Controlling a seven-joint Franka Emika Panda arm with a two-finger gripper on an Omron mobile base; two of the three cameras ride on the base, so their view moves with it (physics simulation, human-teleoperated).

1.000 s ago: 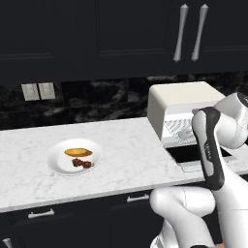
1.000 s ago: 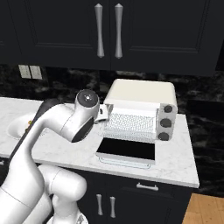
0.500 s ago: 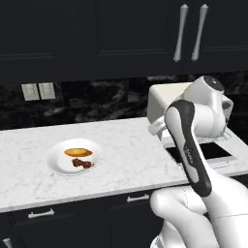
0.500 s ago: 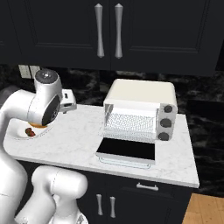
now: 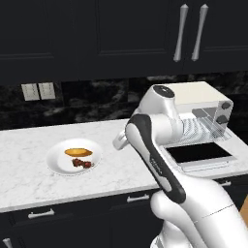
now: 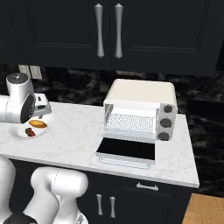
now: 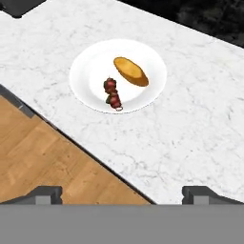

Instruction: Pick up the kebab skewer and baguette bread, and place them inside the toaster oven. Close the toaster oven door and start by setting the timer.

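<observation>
A white plate (image 7: 86,81) on the marble counter carries the golden baguette bread (image 7: 130,71) and, beside it, the dark red kebab skewer (image 7: 113,94). My gripper (image 7: 124,194) hovers above the counter short of the plate, open and empty. From the base, the plate (image 5: 58,162) with baguette (image 5: 78,152) and skewer (image 5: 81,163) lies left of my hand (image 5: 119,141). The cream toaster oven (image 6: 140,94) stands at the right, its dark glass door (image 6: 126,151) folded down flat and the wire rack bare. The plate (image 6: 15,133), baguette (image 6: 38,124) and skewer (image 6: 29,131) lie ahead of my hand.
Knobs (image 6: 165,123) line the oven's right side. A wall outlet (image 5: 38,91) sits on the black backsplash, with dark cabinets above. The counter's front edge runs close to the plate, with wood floor (image 7: 38,157) beyond it.
My arm has swung left, away from the open toaster oven, and now hangs over the counter near the plate. The plate, food and oven have not moved.
</observation>
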